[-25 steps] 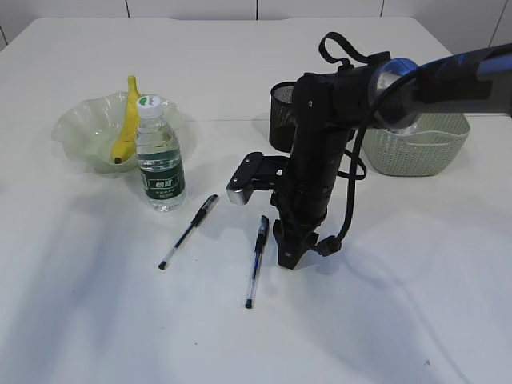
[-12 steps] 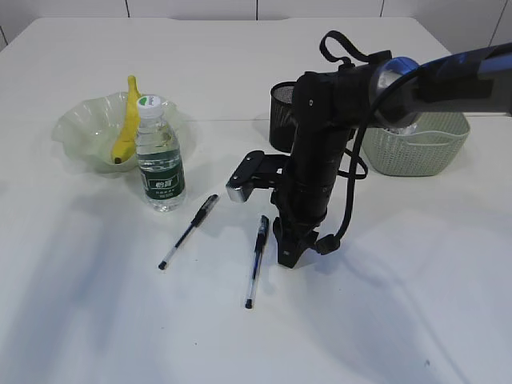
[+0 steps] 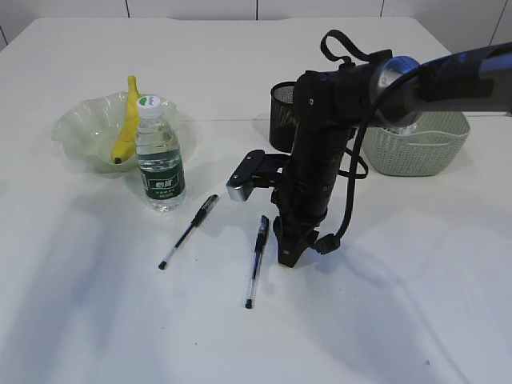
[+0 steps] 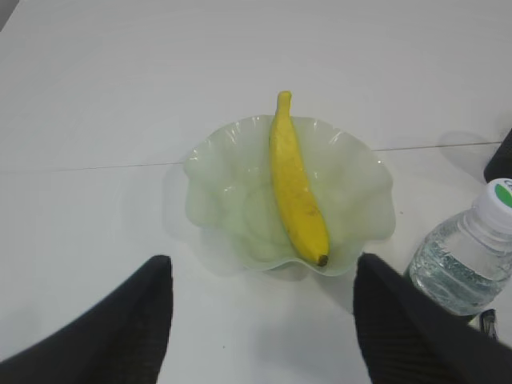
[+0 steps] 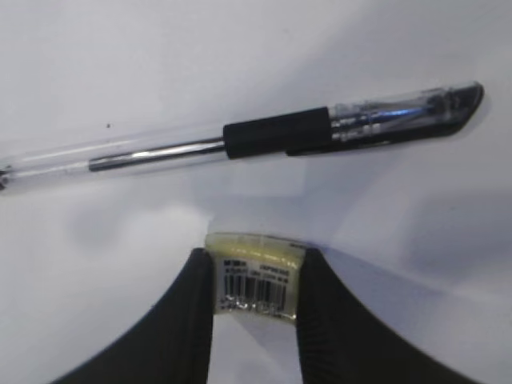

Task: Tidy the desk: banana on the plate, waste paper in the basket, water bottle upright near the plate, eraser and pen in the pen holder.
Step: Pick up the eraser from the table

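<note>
**Right fingers close in on the eraser**

We start at the right gripper (image 5: 254, 290): its two dark fingers (image 5: 188, 316) have narrowed over the last second and now press both sides of the small eraser (image 5: 256, 284), barcode sleeve facing us. We read that as a grip taken, so the eraser looks ready to be lifted toward the pen holder (image 3: 282, 112), at twelve o'clock from the gripper in the exterior view.

Just beyond the fingertips lies a pen (image 5: 240, 138), close to the eraser but apart from it; in the exterior view it sits at nine o'clock of the gripper. A second pen (image 3: 189, 230) lies farther out the same way.

The left gripper (image 4: 260, 320) hangs with fingers wide, holding nothing, short of the plate (image 4: 360, 200) that carries the banana (image 4: 294, 188). The water bottle (image 3: 159, 154) stands upright at the plate's four o'clock. The basket (image 3: 416, 144) sits at two o'clock.
</note>
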`<state>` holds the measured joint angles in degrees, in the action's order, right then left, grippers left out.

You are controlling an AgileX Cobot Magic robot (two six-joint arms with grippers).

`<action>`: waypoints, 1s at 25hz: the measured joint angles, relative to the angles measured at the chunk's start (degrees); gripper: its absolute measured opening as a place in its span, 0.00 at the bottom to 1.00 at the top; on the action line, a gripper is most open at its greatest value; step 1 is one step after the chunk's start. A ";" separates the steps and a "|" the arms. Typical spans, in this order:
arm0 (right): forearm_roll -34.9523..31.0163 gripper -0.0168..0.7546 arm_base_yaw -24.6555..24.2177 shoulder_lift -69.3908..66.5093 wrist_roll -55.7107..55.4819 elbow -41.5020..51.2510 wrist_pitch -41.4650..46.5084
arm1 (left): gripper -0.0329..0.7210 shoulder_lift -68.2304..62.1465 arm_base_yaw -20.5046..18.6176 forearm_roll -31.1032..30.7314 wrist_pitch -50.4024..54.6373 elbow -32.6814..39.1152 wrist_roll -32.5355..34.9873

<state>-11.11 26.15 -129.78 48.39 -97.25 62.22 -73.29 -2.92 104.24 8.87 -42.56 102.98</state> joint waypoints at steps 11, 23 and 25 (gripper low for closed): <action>-0.04 0.26 0.00 0.00 -0.36 -0.12 0.23 | 0.70 0.00 0.00 0.00 0.00 0.00 0.00; -0.04 0.26 0.00 -0.12 -2.30 -4.80 2.05 | 0.70 0.00 0.00 0.00 0.00 0.00 0.00; -0.04 0.25 0.00 -0.12 -2.73 -4.90 2.05 | 0.70 0.00 0.00 0.00 0.00 0.00 0.00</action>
<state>-11.15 26.15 -129.90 45.66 -102.15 64.27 -73.29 -2.92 104.24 8.87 -42.56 102.98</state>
